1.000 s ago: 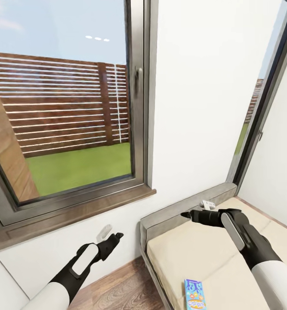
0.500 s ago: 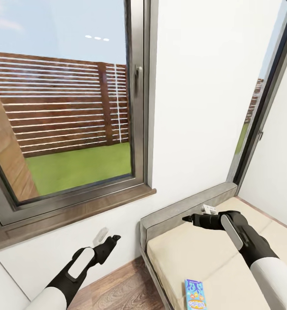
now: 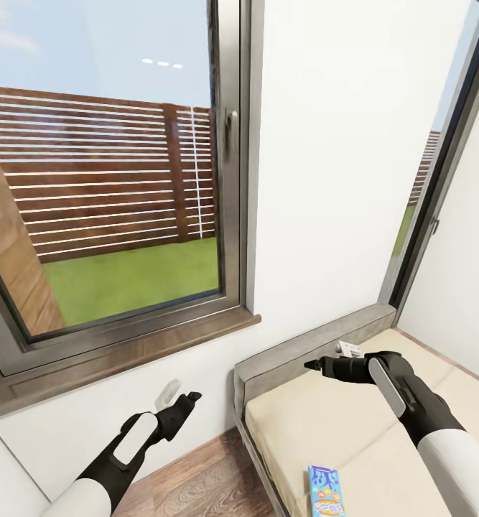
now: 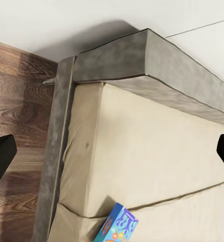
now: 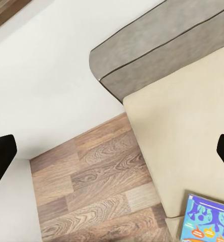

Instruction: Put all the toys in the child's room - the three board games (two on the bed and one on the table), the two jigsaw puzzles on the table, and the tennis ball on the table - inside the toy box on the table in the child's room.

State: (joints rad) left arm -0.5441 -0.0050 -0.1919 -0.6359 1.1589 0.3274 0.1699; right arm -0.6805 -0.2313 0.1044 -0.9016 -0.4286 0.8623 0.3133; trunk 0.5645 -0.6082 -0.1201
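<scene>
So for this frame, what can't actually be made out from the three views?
- Board game on the bed: cut off by the bottom edge in the head view, and likewise in both wrist views; its title is too small to read.
- Second board game, table, toy box: out of frame.
- Left gripper and right gripper: fingers overlap in the head view, so finger spacing is unclear there.

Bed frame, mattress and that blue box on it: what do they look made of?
Bed frame: seemingly grey fabric upholstery, matte and slightly mottled. Mattress: beige cloth, matte, with stitched seams and soft creases. Box: probably printed cardboard, going by its sharp edges and bright blue cartoon artwork; a smooth finish, though gloss is hard to judge in a render.
</scene>
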